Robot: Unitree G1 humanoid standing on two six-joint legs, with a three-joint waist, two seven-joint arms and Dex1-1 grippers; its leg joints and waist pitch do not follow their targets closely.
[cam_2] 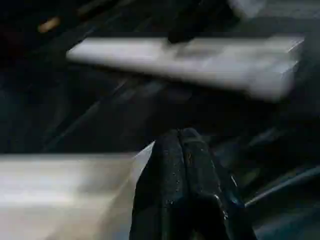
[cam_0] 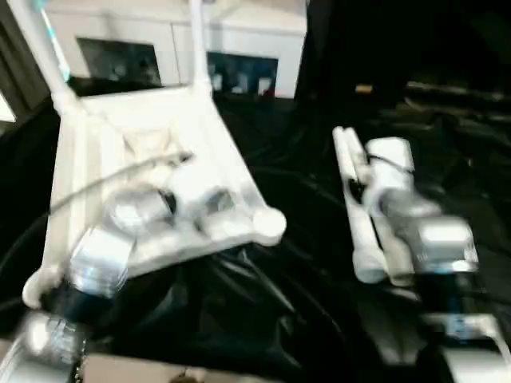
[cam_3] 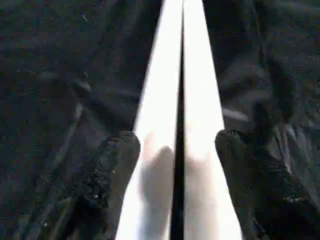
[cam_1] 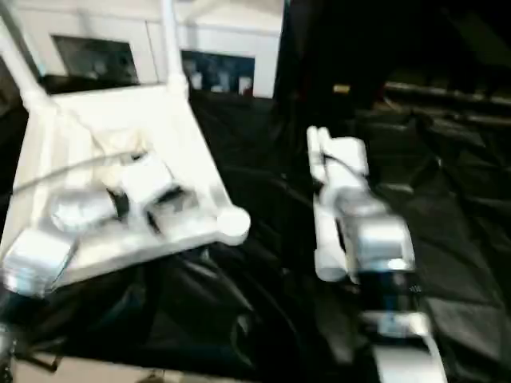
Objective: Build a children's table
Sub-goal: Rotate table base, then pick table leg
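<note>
The white tabletop (cam_0: 96,136) lies underside up on the left. Two white legs (cam_0: 48,48) (cam_0: 197,40) stand in its far corner sockets. The near right socket (cam_0: 270,225) holds nothing. My left arm (cam_0: 104,255) reaches over the tabletop, and my left gripper (cam_2: 182,145) is shut with nothing between its black fingers. Two loose legs (cam_0: 355,199) lie side by side on the black sheeting to the right. My right arm (cam_0: 415,223) hangs over them. In the right wrist view my right gripper (cam_3: 177,140) stands open, one finger (cam_3: 112,165) on each outer side of the leg pair (cam_3: 200,90).
Black sheeting (cam_0: 263,319) covers the big table, wrinkled between the tabletop and the loose legs. A white cabinet (cam_0: 176,32) stands behind. A thin black cable (cam_0: 104,179) crosses the tabletop. A pale strip (cam_0: 160,371) marks the table's near edge.
</note>
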